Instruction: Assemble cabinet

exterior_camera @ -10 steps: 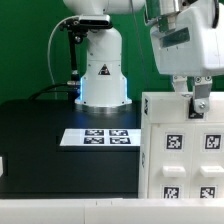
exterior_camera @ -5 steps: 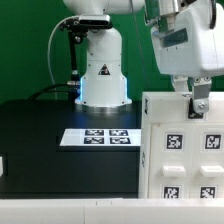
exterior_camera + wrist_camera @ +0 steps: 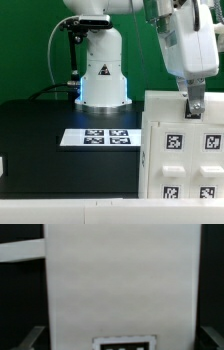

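Note:
The cabinet (image 3: 170, 120) is a tall white box piece with several black-and-white tags on its face, standing at the exterior view's right on the black table. My gripper (image 3: 194, 108) comes down on its top edge, one finger (image 3: 196, 103) showing in front of the panel. In the wrist view the white cabinet panel (image 3: 120, 280) fills the whole space between my two dark fingers (image 3: 36, 336), which lie against its sides. The gripper (image 3: 120, 339) is shut on the cabinet. A tag shows on the panel between the fingertips.
The marker board (image 3: 97, 137) lies flat on the black table (image 3: 50, 120) in the middle. The robot's white base (image 3: 102, 75) stands behind it before a green backdrop. A small white piece (image 3: 2, 165) shows at the left edge. A white bar (image 3: 20, 252) crosses beside the panel.
My hand has tilted above the cabinet, and the cabinet's top edge has shifted slightly with it.

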`<state>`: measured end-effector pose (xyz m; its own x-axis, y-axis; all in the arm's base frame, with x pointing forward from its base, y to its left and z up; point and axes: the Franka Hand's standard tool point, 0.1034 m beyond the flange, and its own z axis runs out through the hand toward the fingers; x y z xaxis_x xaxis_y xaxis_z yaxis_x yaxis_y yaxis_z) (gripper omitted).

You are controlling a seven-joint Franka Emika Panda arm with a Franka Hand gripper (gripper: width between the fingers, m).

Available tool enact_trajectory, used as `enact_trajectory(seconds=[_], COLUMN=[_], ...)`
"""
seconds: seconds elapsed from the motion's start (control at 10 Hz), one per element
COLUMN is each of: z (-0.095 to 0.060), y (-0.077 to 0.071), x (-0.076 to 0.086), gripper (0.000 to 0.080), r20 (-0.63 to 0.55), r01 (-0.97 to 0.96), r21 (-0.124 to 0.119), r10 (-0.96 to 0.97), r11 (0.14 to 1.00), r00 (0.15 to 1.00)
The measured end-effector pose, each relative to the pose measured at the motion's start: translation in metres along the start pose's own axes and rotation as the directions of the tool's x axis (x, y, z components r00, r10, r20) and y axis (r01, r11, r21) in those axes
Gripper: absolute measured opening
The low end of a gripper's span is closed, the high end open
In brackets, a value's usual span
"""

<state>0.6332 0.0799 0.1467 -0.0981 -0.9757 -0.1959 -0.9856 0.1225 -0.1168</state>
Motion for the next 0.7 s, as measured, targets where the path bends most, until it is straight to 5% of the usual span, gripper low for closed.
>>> enact_trajectory(seconds=[0.1, 0.2, 0.4, 0.7], z=[-0.005, -0.017, -0.051, -0.042], y=[-0.002, -0.005, -0.016, -0.014], x=[-0.003, -0.007, -0.017, -0.016], gripper=[0.0708, 0.0771, 0.0795, 0.0796], r20=[0.004, 0.011, 0.033, 0.028], r01=[0.035, 0.064, 0.095, 0.1], r21=[0.001, 0.014, 0.03, 0.028], r10=[-0.035, -0.064, -0.096, -0.101], r11=[0.999, 0.998, 0.995, 0.995], r00=[0.999, 0.998, 0.995, 0.995])
